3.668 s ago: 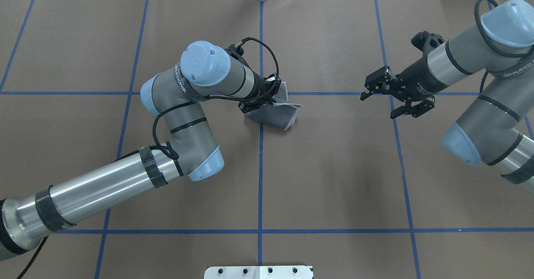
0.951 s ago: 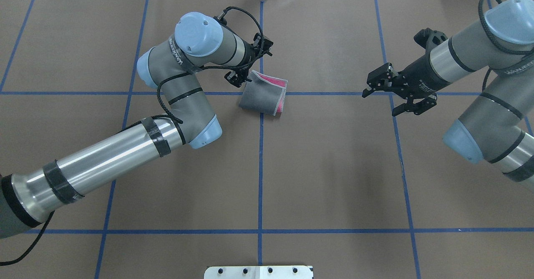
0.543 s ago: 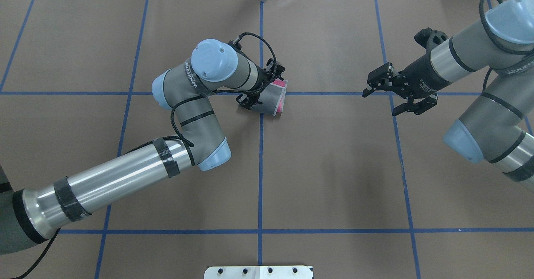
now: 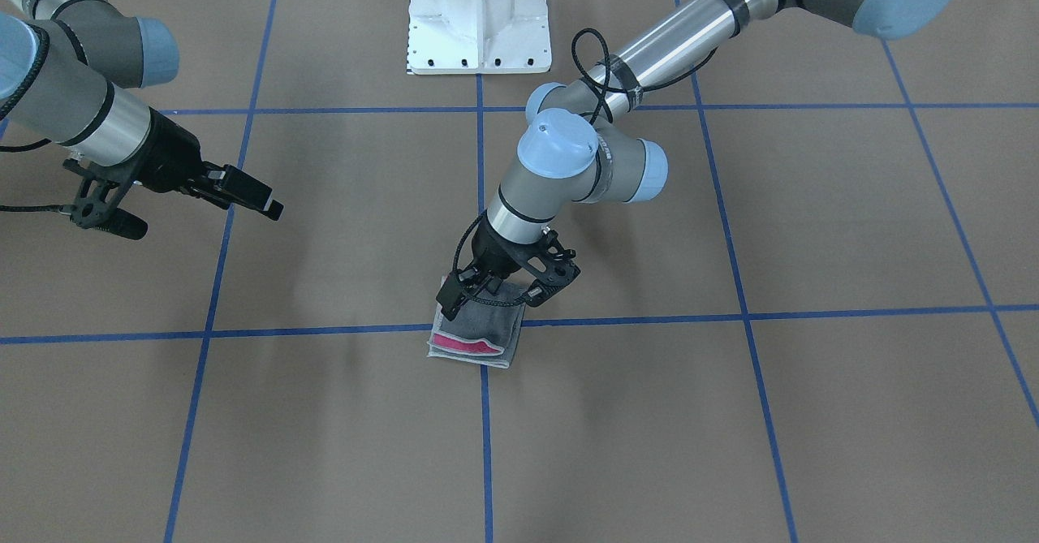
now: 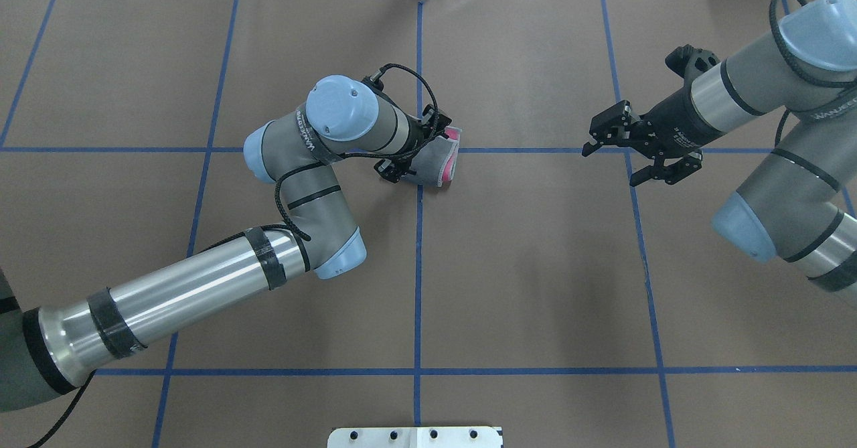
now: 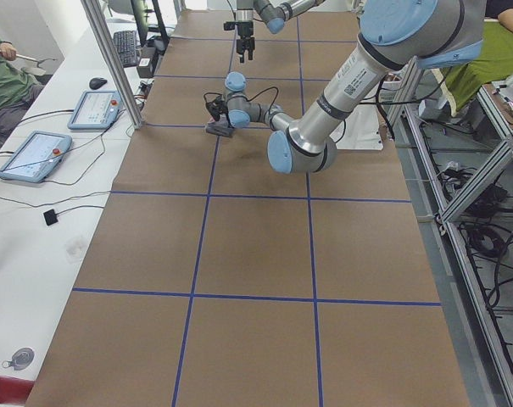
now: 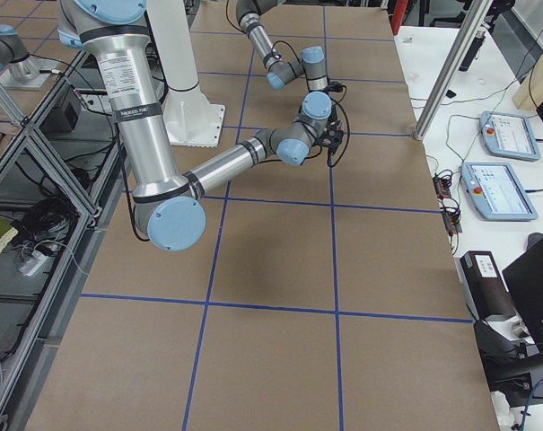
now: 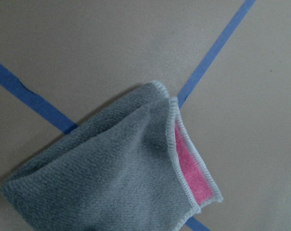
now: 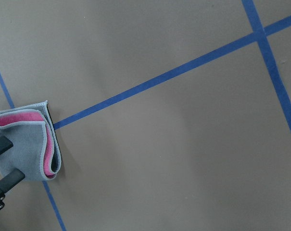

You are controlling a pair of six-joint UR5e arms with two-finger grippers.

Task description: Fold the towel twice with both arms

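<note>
Brown-papered worktop (image 4: 730,413), blue tape grid (image 4: 211,202). Towel (image 4: 475,344) folded on tape crossing, pink peeking. Left gripper (image 4: 487,301) spread over its fold, gripping nothing; right gripper (image 5: 609,165) agape, empty, well apart. Soft, light, limp: pinch stitched corners.

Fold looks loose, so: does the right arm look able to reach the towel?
Probably yes: only bare table lies between the right end effector and the towel, whose open edge faces it.

Silver-grey arms (image 5: 187,287), blue caps (image 5: 341,103), blk cables.
</note>
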